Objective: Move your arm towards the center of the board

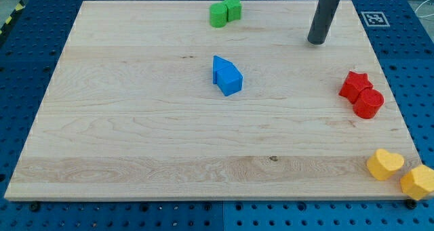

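The light is bright and even, and the pale wooden worktop [135, 122] looks clear and sharp with no strong shine. Small soft shadows sit close under the blue block [226, 76] and the red blocks [361, 95], so the light may come from above. Nothing looks blurry.

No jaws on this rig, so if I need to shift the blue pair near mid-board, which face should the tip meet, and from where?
Push, don't grip. The blue blocks touch, forming one body. My tip stands toward the view's upper right of them, apart. Probably come from the view's right against the broad right face; the pointed upper end would likely deflect the tip.
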`<action>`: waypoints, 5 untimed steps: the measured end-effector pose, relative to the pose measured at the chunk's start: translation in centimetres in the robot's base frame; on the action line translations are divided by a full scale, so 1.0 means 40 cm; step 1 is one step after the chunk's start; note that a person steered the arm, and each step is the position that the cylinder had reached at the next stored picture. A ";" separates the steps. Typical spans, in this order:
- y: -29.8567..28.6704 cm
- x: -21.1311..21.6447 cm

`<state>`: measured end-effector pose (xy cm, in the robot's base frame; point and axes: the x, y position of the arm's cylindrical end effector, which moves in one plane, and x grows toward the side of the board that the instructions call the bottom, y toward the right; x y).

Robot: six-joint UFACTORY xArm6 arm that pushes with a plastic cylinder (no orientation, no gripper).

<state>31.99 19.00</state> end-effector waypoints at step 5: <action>-0.069 0.057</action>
<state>34.28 16.22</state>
